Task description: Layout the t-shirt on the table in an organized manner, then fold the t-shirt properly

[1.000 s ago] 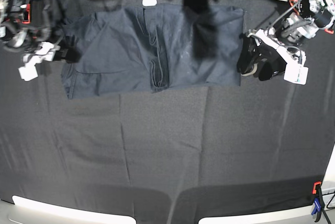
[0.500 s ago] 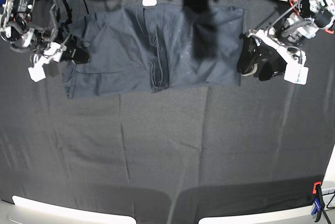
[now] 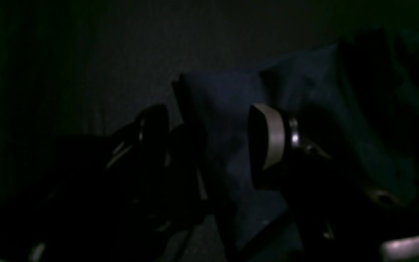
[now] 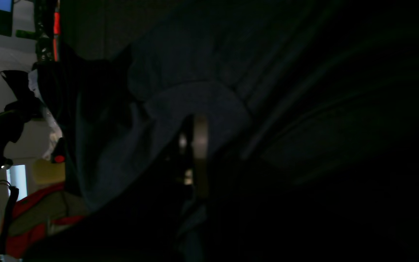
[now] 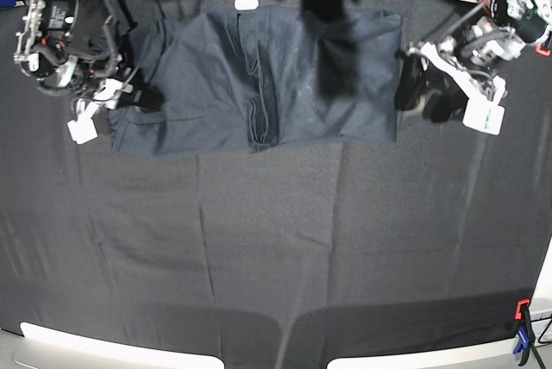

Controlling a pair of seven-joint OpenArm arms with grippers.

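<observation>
Base view shows the dark charcoal-grey short-sleeved t-shirt (image 5: 259,76) lying partly folded near the far edge of the wide desk of creased black cloth (image 5: 276,248), its long side running across the view. The step in hand looks like a fold taken from the end on the view's left. To do it well, the pinched edge should be lifted just clear of the desk and carried across in a low, even arc, so the layers beneath do not drag or bunch, and the other end should stay flat and anchored.

The right gripper (image 5: 147,97) sits on the shirt's edge at the view's left; in its wrist view the fingers are pressed together with a fold of grey fabric (image 4: 180,116) nipped between them, so it has hold of the t-shirt. The left gripper (image 5: 424,89) stands about half open at the shirt's opposite edge; its wrist view shows the corner of the cloth (image 3: 227,120) between the parted fingers, not clamped.
</observation>
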